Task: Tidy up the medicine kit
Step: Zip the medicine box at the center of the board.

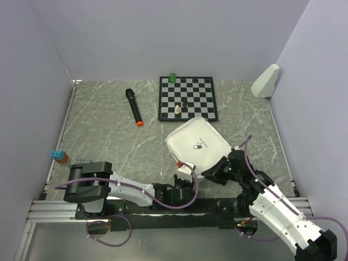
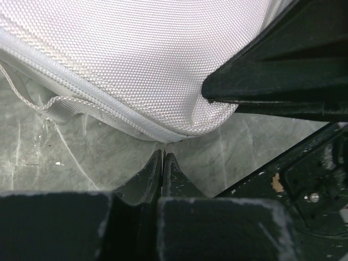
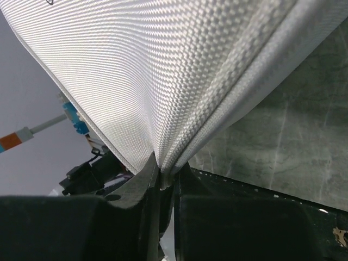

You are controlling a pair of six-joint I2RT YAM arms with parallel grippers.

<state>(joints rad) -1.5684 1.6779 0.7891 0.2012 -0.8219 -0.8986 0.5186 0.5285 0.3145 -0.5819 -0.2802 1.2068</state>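
Woven fabric, pale grey-white with a fine basket-weave grain, covers the medicine kit [image 1: 197, 142], a rounded-rectangular clamshell with a small dark capsule mark on its lid. It sits on the grey-green marbled table [image 1: 109, 136], right of centre. Its far edge is just beside the near edge of the black-and-white chessboard [image 1: 187, 98], and its near corners are at the two arms. A ribbed zip seam runs round its rim, and in the left wrist view a thin loop of cord hangs from that seam.

The right gripper [image 3: 162, 167] is pinching the kit's near right edge, with the rim's fabric folded into the slot between its black fingers. The left gripper [image 2: 163, 156] is pressed together, tips meeting just below the seam at the near left corner. Whether anything thin is nipped between them cannot be told.

Open marbled surface stretches left of the kit. A black microphone [image 1: 134, 107] with an orange end lies there at a slant, and a blue-and-orange block [image 1: 58, 156] sits by the left rail. A white wedge [image 1: 266, 81] stands in the far right corner, well apart from the kit. On the chessboard are a green piece [image 1: 173, 77] at the far left corner and a pale piece [image 1: 178, 110] beside a dark piece [image 1: 185, 104] nearer the front
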